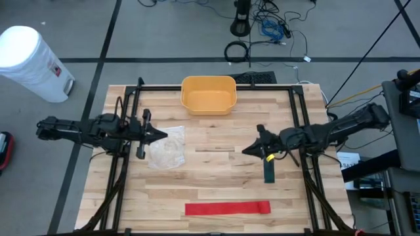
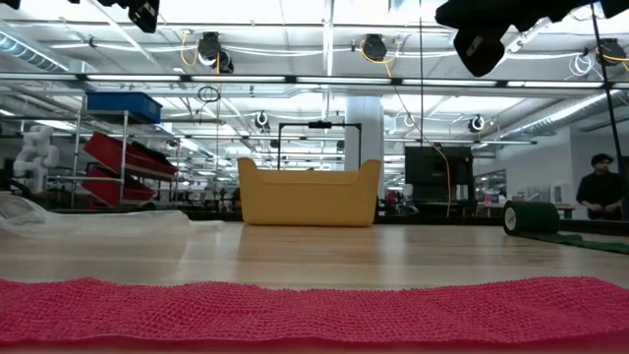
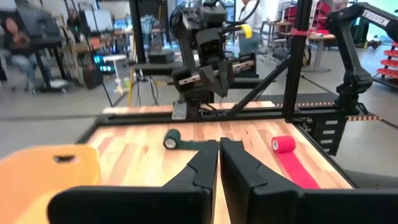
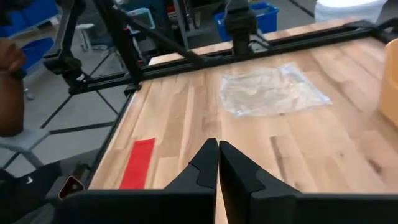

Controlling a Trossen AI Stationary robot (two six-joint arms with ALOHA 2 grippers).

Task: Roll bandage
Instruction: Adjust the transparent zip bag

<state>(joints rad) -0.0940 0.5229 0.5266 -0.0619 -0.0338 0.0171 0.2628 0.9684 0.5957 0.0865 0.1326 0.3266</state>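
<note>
The red bandage [image 1: 228, 208] lay flat along the counter's [image 1: 216, 180] near edge, the left gripper [image 1: 161, 136] and right gripper [image 1: 247, 151] hovering above mid-counter, both pressed together and empty.

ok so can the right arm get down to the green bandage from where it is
Probably yes. The right pincer, shut and empty, hangs above the table just beside the green bandage, and the wood between them is bare. It would need to open first.
</note>
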